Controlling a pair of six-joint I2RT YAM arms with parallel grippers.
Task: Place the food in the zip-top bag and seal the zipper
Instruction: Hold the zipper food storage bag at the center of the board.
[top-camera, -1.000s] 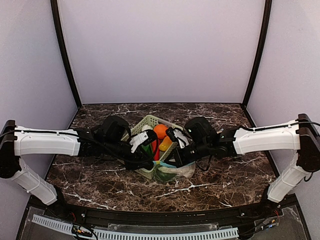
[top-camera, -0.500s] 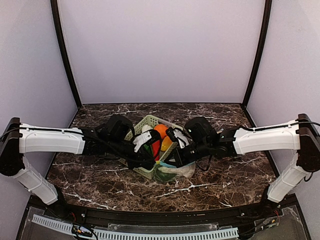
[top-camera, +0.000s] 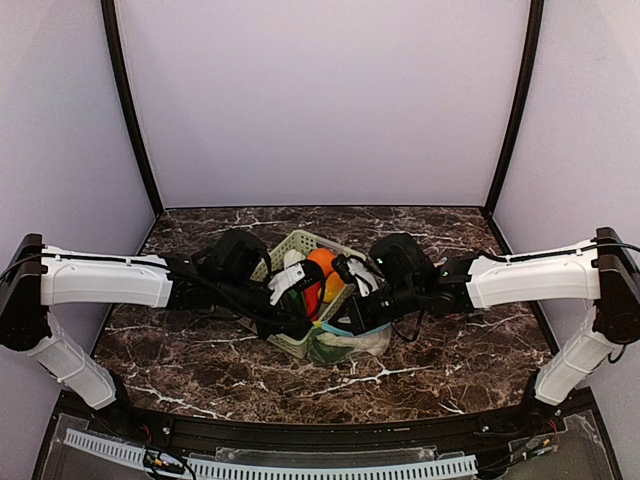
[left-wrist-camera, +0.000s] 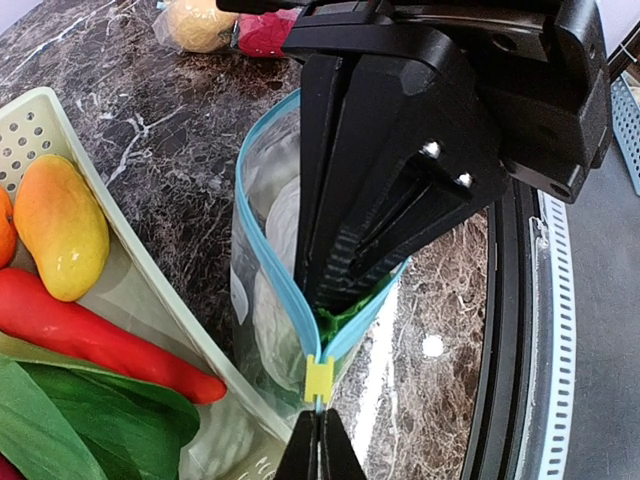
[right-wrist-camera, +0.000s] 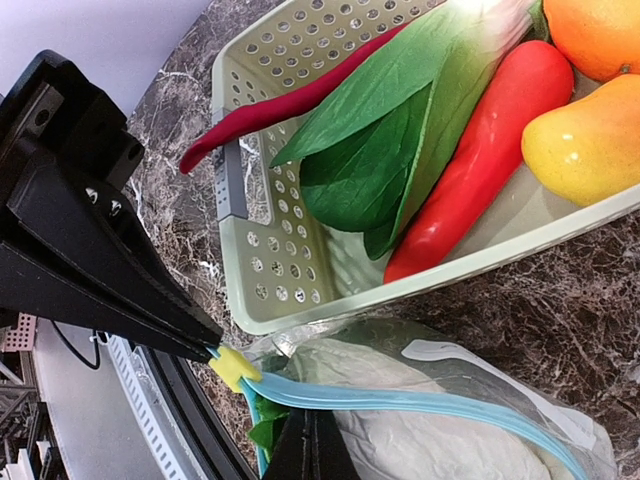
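Field note: zip-top bag (left-wrist-camera: 262, 300) looks limp, slick and light; hold it by the stiffer blue zipper strip (right-wrist-camera: 400, 404). Clamped: left claw (left-wrist-camera: 318, 418) on yellow slider (left-wrist-camera: 318, 380), right claw (right-wrist-camera: 312, 418) on strip.

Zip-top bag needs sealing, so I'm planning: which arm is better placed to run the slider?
Left, likely: left gripper is shut on the yellow slider; right gripper pins the blue zipper track.
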